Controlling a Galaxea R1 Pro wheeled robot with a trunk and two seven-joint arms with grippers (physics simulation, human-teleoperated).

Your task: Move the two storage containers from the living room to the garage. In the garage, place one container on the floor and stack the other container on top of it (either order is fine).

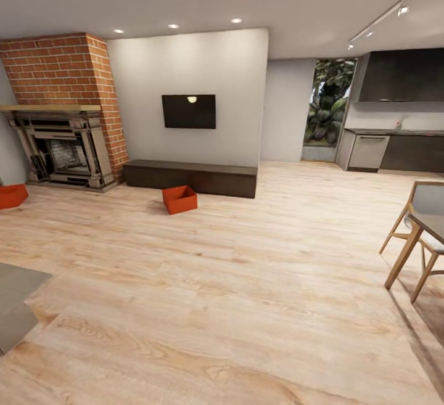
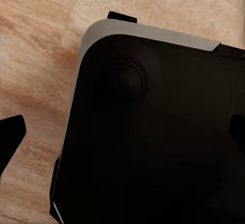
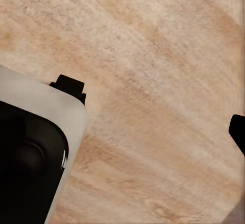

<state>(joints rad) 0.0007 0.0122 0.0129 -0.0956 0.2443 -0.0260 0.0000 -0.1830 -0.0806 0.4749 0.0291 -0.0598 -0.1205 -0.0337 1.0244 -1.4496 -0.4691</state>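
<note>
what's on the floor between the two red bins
In the head view, only bare wood-plank floor lies between the container by the bench and the container at the left edge.

1. Left gripper pointed down over dark, grey-edged base; black fingertip at the frame's edge.
2. Right gripper pointed down too; black fingertip at the frame's right edge.
3. Open or closed: unclear.

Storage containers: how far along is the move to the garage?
Nothing looks done. Both storage containers sit on the living room wood floor: one in front of the bench, the other beside the fireplace. Nothing is in hand. Left: pick up both, carry them out, stack.
</note>
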